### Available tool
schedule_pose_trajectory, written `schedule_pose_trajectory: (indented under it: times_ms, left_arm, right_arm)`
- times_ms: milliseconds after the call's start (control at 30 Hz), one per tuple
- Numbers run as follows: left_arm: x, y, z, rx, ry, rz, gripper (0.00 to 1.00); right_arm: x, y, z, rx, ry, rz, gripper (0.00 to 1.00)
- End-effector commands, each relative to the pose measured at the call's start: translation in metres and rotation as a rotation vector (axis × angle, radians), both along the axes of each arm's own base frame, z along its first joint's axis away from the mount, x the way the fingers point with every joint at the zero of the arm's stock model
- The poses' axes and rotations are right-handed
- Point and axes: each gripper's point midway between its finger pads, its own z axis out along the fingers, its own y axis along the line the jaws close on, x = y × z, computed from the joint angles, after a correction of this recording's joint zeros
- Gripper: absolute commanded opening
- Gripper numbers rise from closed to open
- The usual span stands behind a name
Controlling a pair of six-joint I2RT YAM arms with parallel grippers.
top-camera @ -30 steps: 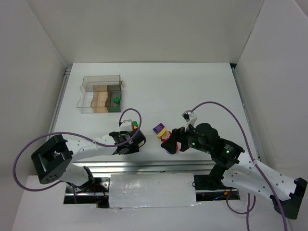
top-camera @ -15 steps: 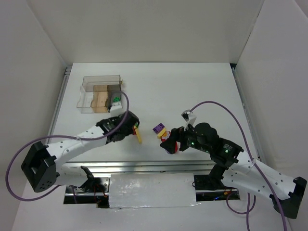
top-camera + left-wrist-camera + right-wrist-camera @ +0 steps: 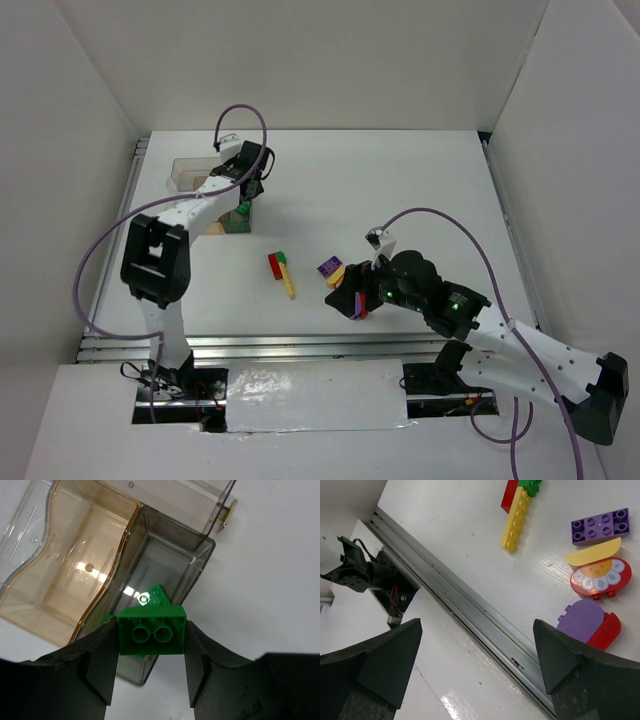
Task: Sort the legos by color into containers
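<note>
Top view: left pincer [image 3: 244, 192] at 10 o'clock over clear box [image 3: 185, 172]; right pincer [image 3: 352, 300] at 5 o'clock; yellow bar [image 3: 287, 282] mid-surface [image 3: 400, 190].
Left wrist: pincer pinching green brick [image 3: 152, 630] above grey compartment [image 3: 170, 545]; second green brick [image 3: 156, 596] lies inside.
Right wrist: pincer spread, empty; purple brick [image 3: 600, 526] at 1 o'clock, flower disc [image 3: 598, 577] at 3 o'clock.
</note>
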Motion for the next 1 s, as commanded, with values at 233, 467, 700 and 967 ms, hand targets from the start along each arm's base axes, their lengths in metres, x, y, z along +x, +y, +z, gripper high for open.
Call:
schedule_pose_trajectory:
  times_ms: [233, 467, 700, 967]
  left_arm:
    - [0.023, 0.024, -0.037, 0.063, 0.068, 0.112, 0.52]
    - [0.014, 0.025, -0.013, 0.031, 0.013, 0.109, 1.0]
    - [-0.026, 0.023, 0.045, -0.034, -0.053, 0.036, 0.99]
    - [-0.133, -0.008, 0.036, -0.246, -0.079, -0.189, 1.0]
  right_arm:
    - [-0.001, 0.014, -0.016, 0.014, 0.004, 0.052, 1.0]
    - [0.005, 0.019, -0.016, 0.008, 0.0, 0.043, 1.0]
    - [0.038, 0.032, -0.036, -0.131, 0.051, -0.055, 1.0]
    - [0.088, 0.084, -0.084, -0.403, 0.104, -0.021, 0.96]
